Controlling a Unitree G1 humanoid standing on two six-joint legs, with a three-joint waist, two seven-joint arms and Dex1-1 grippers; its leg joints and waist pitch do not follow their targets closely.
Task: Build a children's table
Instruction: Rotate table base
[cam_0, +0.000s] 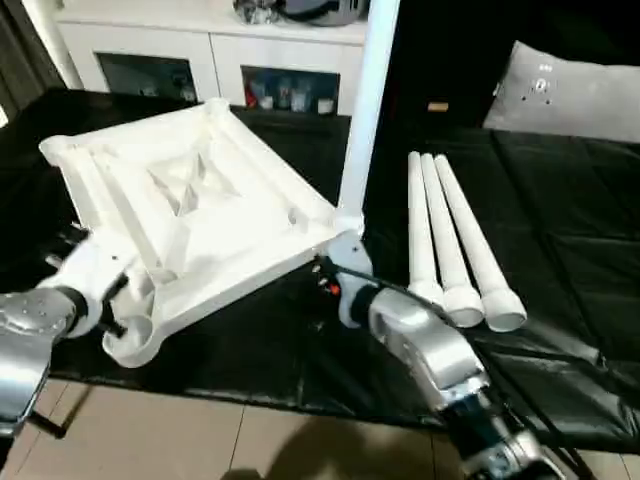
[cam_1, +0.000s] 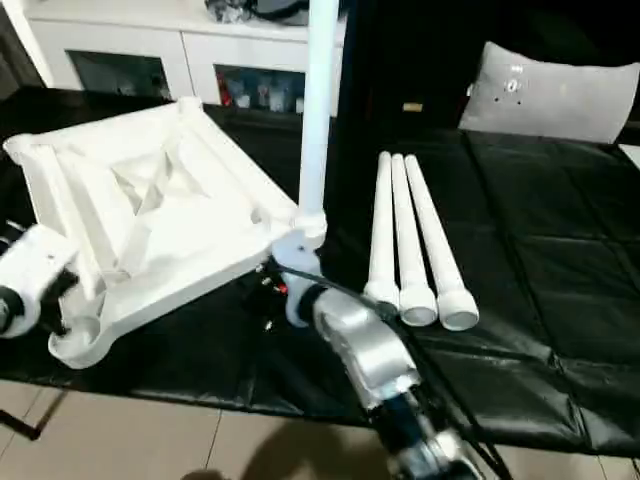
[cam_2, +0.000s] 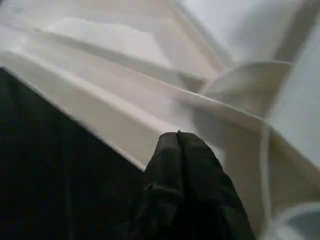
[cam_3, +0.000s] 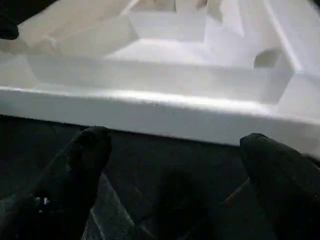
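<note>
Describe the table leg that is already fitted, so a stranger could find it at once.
Find the white tabletop lying ribbed side up on the black work surface. At its corner nearest the three loose legs stands the fitted leg. It alone is upright; the others lie flat, side by side.

A black quilted cover (cam_0: 560, 250) spreads under and around both grippers, reaching well beyond the right one. Below the near edge of that cover, closer than either gripper, lies a pale tiled floor (cam_0: 200, 440). Far beyond the left gripper stands a white cabinet (cam_0: 200, 45) with glass doors and small, blurred items behind them. Far beyond the right gripper, a grey cushion (cam_0: 570, 95) rests at the cover's back edge.
</note>
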